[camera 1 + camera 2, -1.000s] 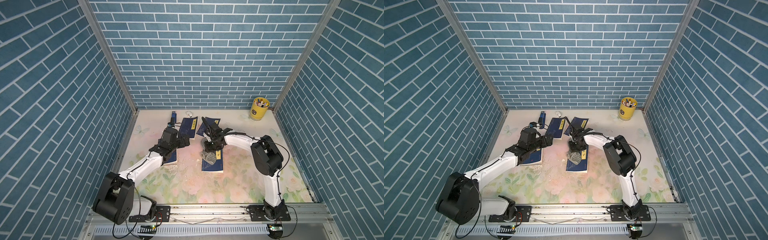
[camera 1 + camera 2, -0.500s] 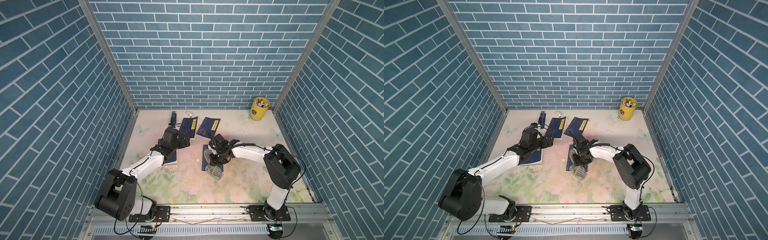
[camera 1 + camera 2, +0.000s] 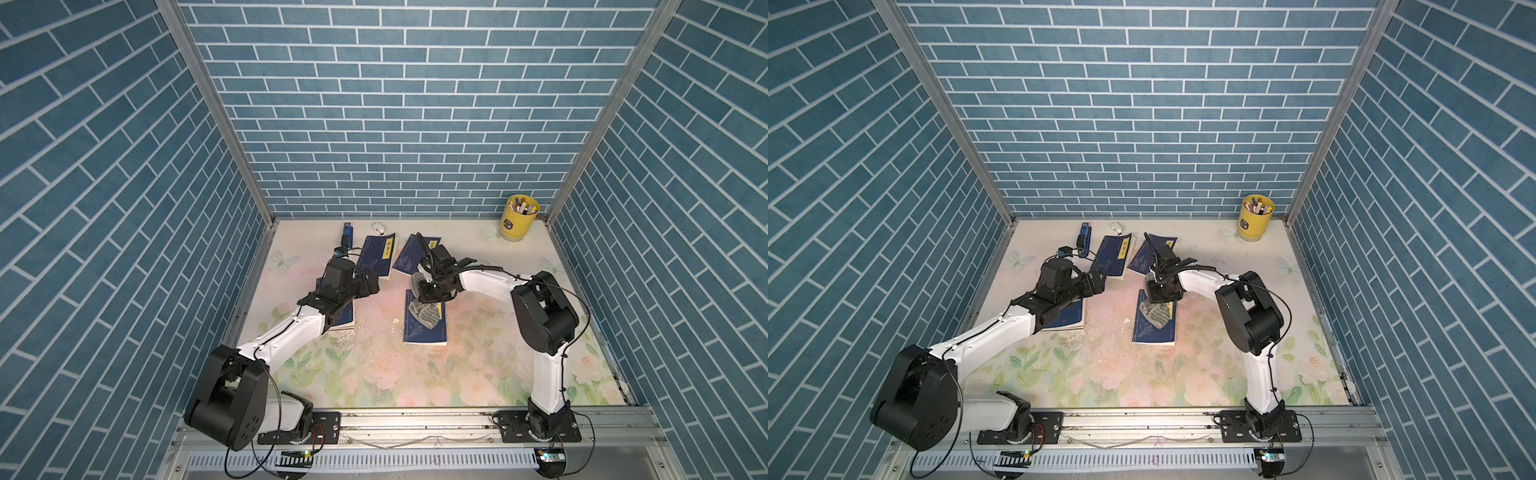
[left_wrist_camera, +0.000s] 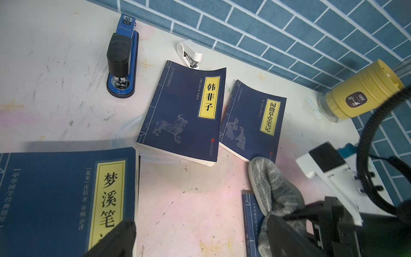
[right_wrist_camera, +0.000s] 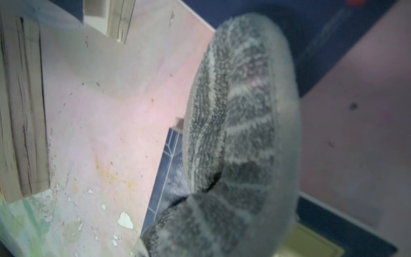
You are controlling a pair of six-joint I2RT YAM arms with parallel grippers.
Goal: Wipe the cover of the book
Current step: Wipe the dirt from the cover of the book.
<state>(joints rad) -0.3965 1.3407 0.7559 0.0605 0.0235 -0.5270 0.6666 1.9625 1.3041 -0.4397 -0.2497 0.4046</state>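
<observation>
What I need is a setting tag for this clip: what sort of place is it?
Probably a mock study desk inside a robot test booth: blue books, a yellow pen pot and brick-print panel walls.

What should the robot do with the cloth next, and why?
Probably drag the grey cloth along the book toward its near end: the right gripper, jaws shut on it, sits at the far end, and the near half lies bare.

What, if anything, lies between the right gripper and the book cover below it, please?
Only the grey cloth that the right gripper is shut on; it drapes onto the book. Nothing else visible intervenes.
</observation>
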